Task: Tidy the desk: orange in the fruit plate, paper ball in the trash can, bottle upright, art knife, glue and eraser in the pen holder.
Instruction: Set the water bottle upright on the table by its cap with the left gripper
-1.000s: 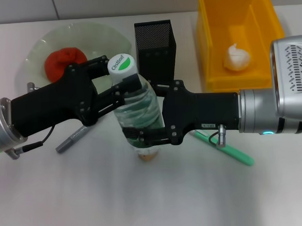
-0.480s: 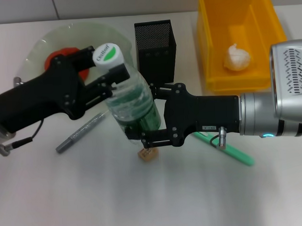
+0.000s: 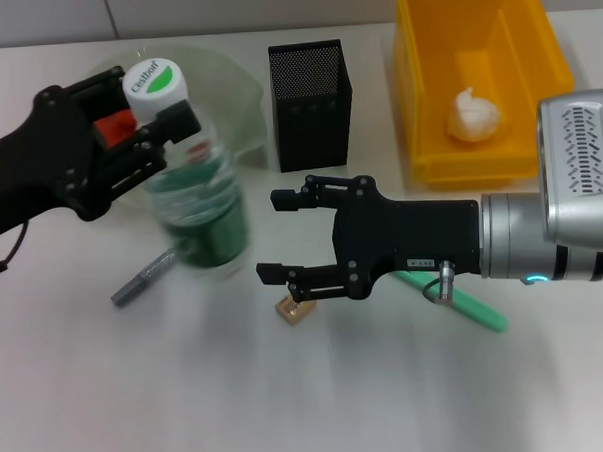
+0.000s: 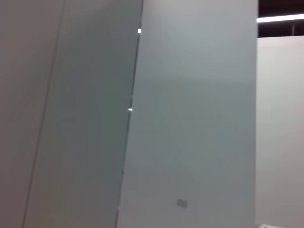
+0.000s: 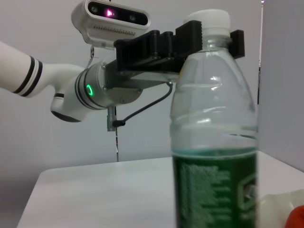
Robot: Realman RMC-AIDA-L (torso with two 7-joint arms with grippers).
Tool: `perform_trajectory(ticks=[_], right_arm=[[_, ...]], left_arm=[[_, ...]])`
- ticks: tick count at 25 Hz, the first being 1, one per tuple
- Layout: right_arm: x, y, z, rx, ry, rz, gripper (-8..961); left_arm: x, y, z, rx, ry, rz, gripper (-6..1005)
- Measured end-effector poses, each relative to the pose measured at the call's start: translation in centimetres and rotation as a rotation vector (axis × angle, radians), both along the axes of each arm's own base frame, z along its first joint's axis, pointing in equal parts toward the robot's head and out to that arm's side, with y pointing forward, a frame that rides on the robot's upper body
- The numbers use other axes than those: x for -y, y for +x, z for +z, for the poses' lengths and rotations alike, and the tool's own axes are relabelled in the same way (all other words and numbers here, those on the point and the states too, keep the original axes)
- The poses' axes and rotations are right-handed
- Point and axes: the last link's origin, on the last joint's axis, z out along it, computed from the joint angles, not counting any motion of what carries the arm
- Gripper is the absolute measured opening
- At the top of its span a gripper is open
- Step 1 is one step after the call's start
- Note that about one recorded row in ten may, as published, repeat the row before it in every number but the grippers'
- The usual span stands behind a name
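Observation:
The clear bottle (image 3: 196,216) with green label and white cap hangs upright in the air in front of the fruit plate (image 3: 230,84). My left gripper (image 3: 159,104) is shut on its neck, just under the cap. The right wrist view shows the same grip (image 5: 209,40) on the bottle (image 5: 213,156). My right gripper (image 3: 282,237) is open to the right of the bottle, apart from it. The tan eraser (image 3: 295,308) lies just below its lower finger. The orange (image 3: 112,127) lies in the plate, mostly hidden by the left arm. The paper ball (image 3: 474,115) sits in the yellow trash can (image 3: 416,101).
The black mesh pen holder (image 3: 311,100) stands behind the right gripper. A grey glue stick (image 3: 142,281) lies on the desk left of the bottle's base. The green art knife (image 3: 470,307) lies under the right arm.
The right gripper stayed open. The left gripper carried the bottle left, away from the right gripper and toward the fruit plate.

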Motion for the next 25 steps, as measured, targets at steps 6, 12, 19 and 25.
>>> perform_trajectory(ticks=[6, 12, 19, 25], right_arm=[[0.0, 0.2, -0.1, 0.003, -0.005, -0.007, 786], [0.1, 0.1, -0.2, 0.004, -0.009, -0.004, 788], [0.2, 0.2, -0.2, 0.004, -0.011, -0.005, 787], [0.0, -0.1, 0.2, -0.044, 0.017, -0.012, 787]], left_arm=[[0.2, -0.8, 1.2, -0.007, 0.028, 0.027, 447], [0.3, -1.6, 1.8, -0.023, 0.054, 0.051, 448], [0.6, -4.3, 4.1, -0.072, 0.171, 0.133, 448], [0.8, -6.2, 5.1, -0.115, 0.232, 0.220, 446]])
